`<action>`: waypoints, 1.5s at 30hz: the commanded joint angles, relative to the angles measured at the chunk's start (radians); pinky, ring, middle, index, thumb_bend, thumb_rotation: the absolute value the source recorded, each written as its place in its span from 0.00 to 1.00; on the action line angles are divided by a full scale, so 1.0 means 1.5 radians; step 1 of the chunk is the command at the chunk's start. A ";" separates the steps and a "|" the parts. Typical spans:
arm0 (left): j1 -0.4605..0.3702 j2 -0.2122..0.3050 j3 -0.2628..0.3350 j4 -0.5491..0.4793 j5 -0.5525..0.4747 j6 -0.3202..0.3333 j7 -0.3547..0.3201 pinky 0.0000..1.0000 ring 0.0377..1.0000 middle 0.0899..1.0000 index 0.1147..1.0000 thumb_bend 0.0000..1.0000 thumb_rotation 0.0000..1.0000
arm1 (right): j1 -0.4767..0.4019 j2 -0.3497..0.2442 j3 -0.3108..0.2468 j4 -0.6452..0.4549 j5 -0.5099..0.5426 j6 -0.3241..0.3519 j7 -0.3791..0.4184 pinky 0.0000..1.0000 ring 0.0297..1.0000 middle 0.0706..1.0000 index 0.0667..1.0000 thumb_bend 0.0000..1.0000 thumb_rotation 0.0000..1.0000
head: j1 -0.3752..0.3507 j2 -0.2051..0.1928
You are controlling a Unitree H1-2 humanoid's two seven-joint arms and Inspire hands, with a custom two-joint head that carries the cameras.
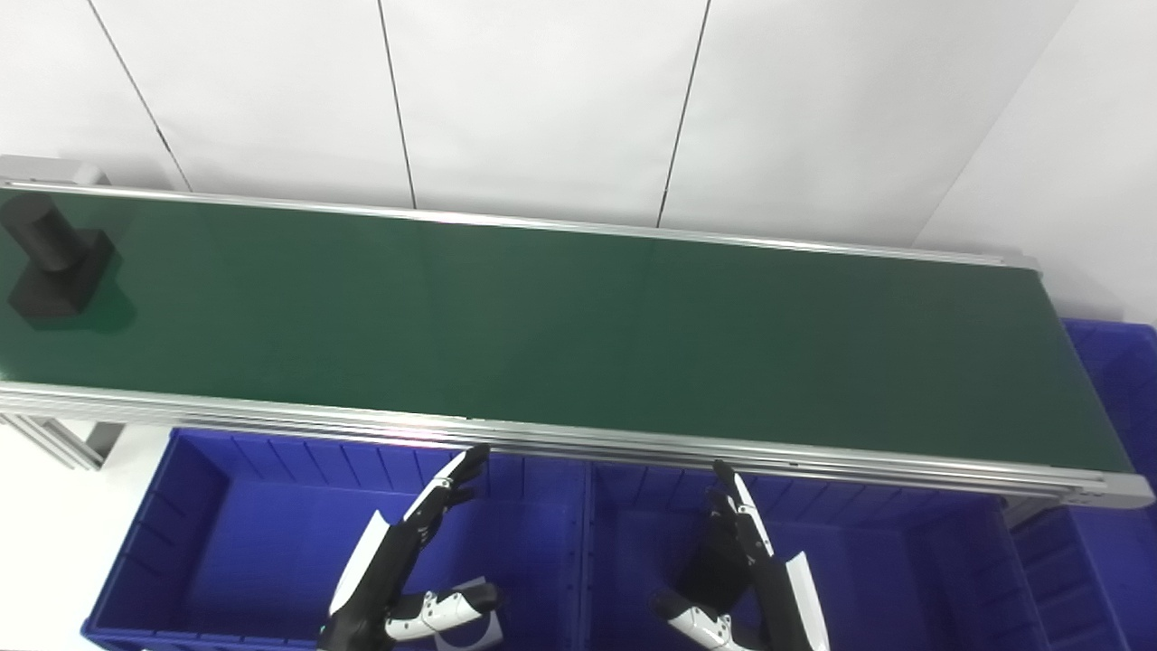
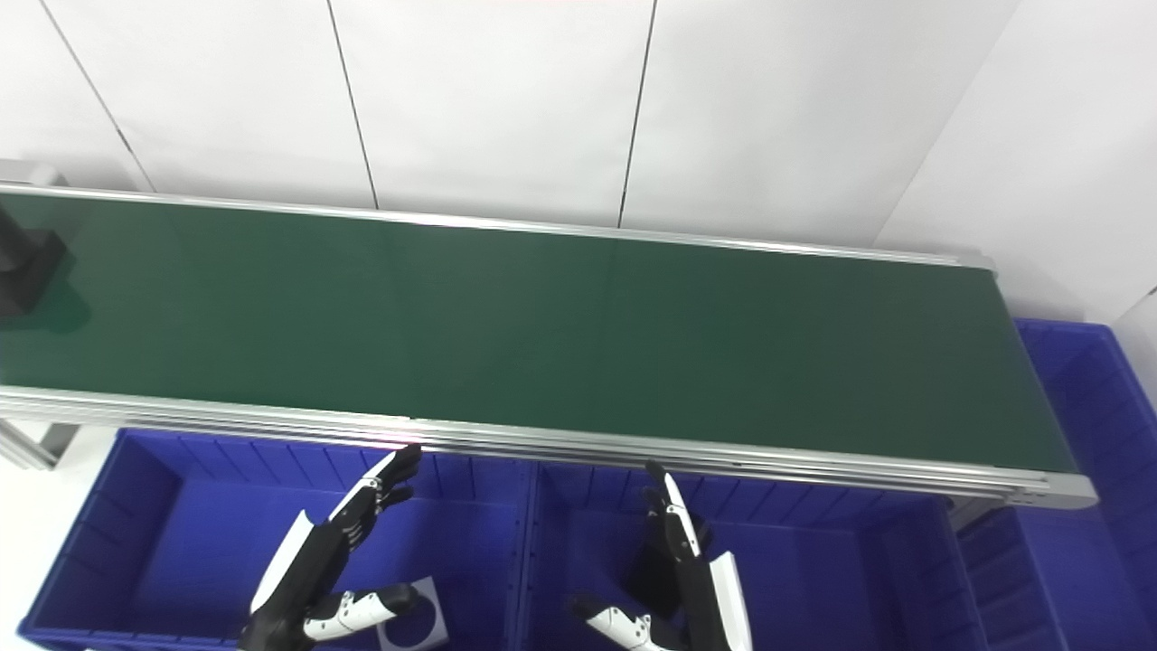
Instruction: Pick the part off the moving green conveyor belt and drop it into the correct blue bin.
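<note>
— Nearest to my cameras, what do you have?

— Both hands, low in the picture over the blue bins. On my left, the left hand [image 1: 398,565] hangs above the left bin [image 1: 181,506], fingers stretched out and spread, thumb out to the side, holding nothing. Under its thumb I can see a pale square piece with a round hole [image 2: 414,624] lying on the bin floor.

— And the other one?

— The right hand [image 1: 741,570] is over the middle bin [image 1: 904,561], also flat and spread, fingertips pointing up toward the near rail of the conveyor [image 1: 578,438]. Nothing in it either. A third blue bin [image 1: 1116,380] sits past the belt's right end.

— Where is the part?

— Far left on the green belt [image 1: 587,325]. The black part [image 1: 56,267], a cylinder standing on a blocky base, is well apart from both hands. In my right eye view it is cut off by the picture's left edge.
</note>
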 commanded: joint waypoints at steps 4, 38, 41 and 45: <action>-0.002 0.010 -0.005 -0.025 0.012 -0.021 0.024 0.88 0.93 0.94 0.91 0.74 0.66 | 0.001 0.003 -0.001 -0.021 -0.004 -0.035 -0.003 0.85 0.91 0.97 0.97 0.79 0.60 | 0.005 -0.002; -0.012 0.023 0.003 -0.021 -0.008 -0.021 0.013 0.90 0.94 0.95 0.93 0.74 0.64 | 0.009 0.013 -0.008 -0.042 -0.029 -0.015 0.008 0.85 0.92 0.94 0.92 0.79 0.62 | 0.019 -0.014; -0.009 0.018 0.014 -0.018 -0.031 -0.021 -0.002 0.91 0.95 0.96 0.93 0.75 0.60 | 0.007 0.016 -0.010 -0.037 -0.024 -0.022 0.007 0.84 0.91 0.94 0.92 0.80 0.61 | 0.015 -0.016; -0.007 0.013 0.024 -0.017 -0.034 -0.021 -0.011 0.90 0.93 0.96 0.93 0.73 0.58 | 0.005 0.016 -0.011 -0.031 -0.022 -0.027 0.006 0.85 0.91 0.93 0.92 0.81 0.62 | 0.011 -0.015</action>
